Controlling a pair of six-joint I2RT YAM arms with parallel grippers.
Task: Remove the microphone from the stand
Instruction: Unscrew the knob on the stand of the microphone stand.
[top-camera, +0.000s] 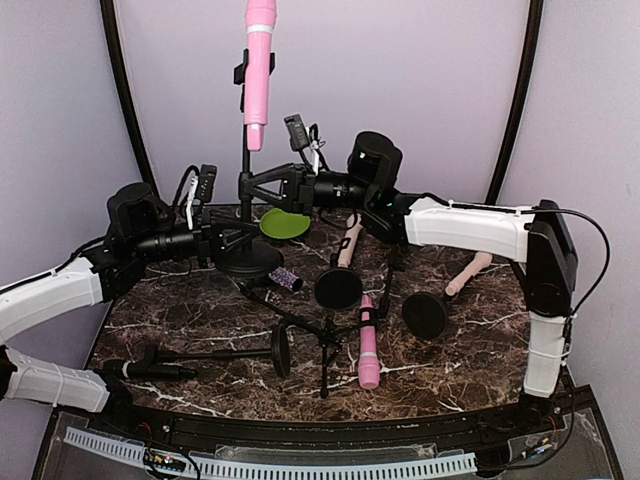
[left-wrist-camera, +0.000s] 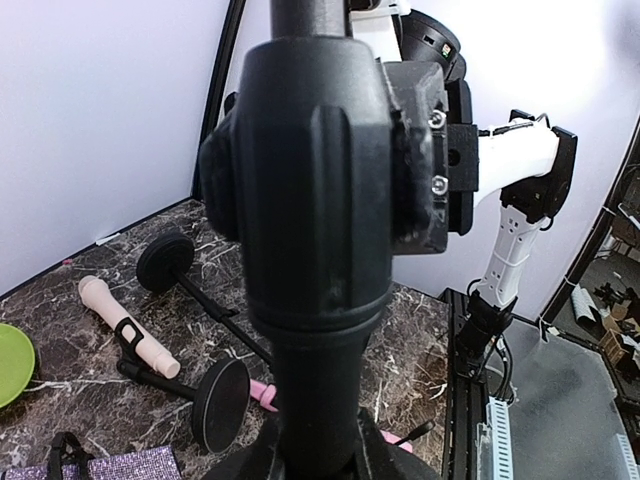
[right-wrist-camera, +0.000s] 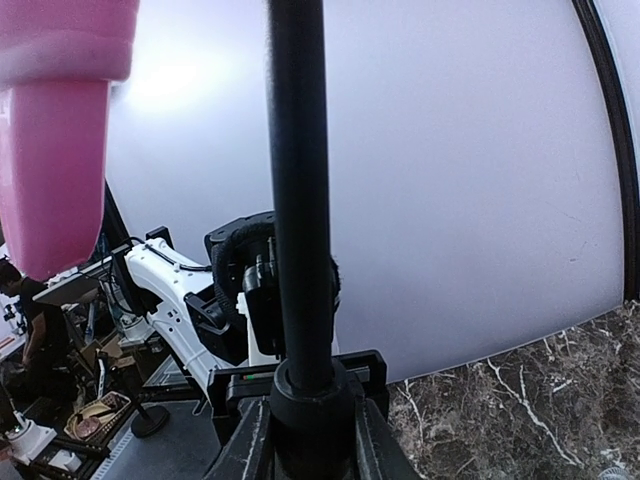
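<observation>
The fingers (right-wrist-camera: 372, 448) of the right gripper (top-camera: 262, 186) are pressed on two sides of the collar (right-wrist-camera: 310, 400) of the stand (top-camera: 245, 150), about half way up its pole (right-wrist-camera: 300, 200). The left gripper (top-camera: 222, 240) pinches the same pole lower, just above the round base (top-camera: 250, 262). Its own camera shows the stand close up, so this grip is judged from above.

The pink mic (top-camera: 258, 70) sits upright in the clip (top-camera: 241, 72) at the top of the stand, above both grippers, and no gripper touches it yet.

The step in hand seems to be steadying the stand. To do it well, one gripper should hold the pole firm and vertical. The other should take the mic body and draw it along its own axis, not sideways, so the stand does not tip.
</observation>
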